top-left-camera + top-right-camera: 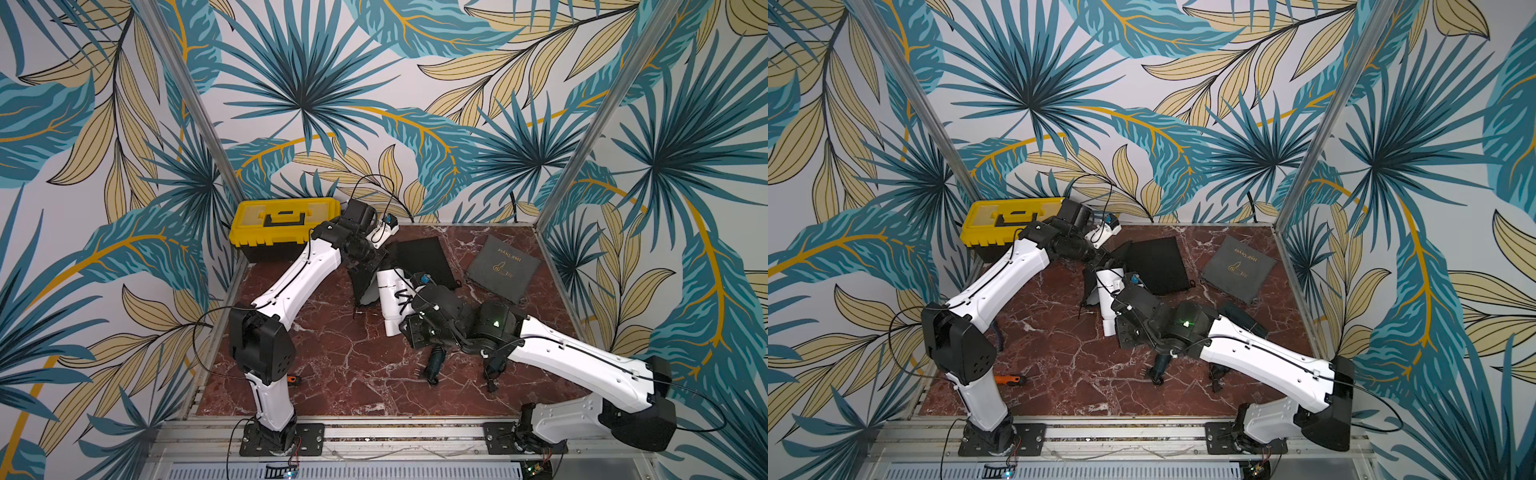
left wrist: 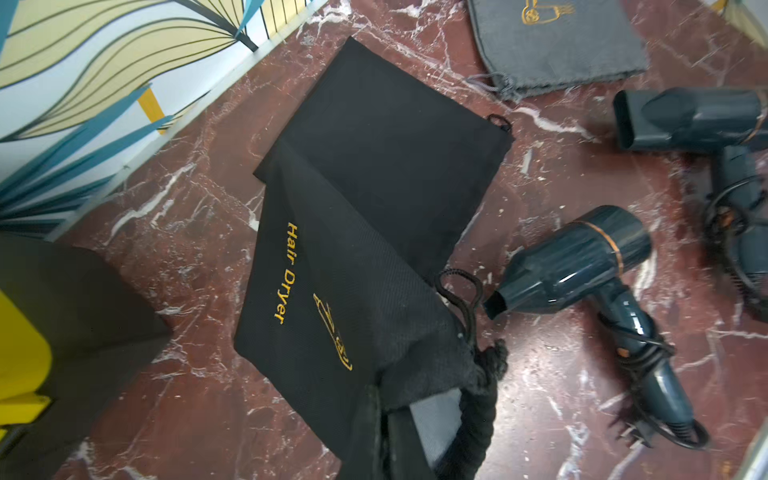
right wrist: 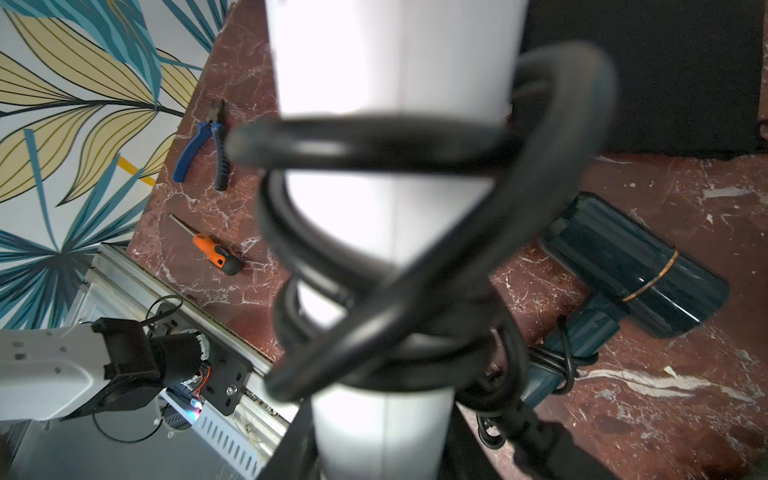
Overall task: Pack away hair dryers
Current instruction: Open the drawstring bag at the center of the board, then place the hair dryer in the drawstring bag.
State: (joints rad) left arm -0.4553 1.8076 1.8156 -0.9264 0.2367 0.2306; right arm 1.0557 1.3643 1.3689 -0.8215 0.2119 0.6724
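The left gripper's (image 2: 386, 415) jaws are pinched together on the mouth hem of a black pouch (image 2: 332, 291), holding that end raised. The right gripper's (image 3: 382, 440) jaws are clamped on the cord-wrapped handle of the white hair dryer (image 1: 390, 307), whose barrel sits at that mouth; whether it is inside I cannot tell. A second black pouch (image 1: 424, 257) and a grey pouch (image 1: 503, 270) lie flat, the yellow toolbox (image 1: 282, 224) is closed, and the two teal hair dryers (image 2: 582, 266), (image 2: 698, 120) lie loose on the table (image 1: 332, 374).
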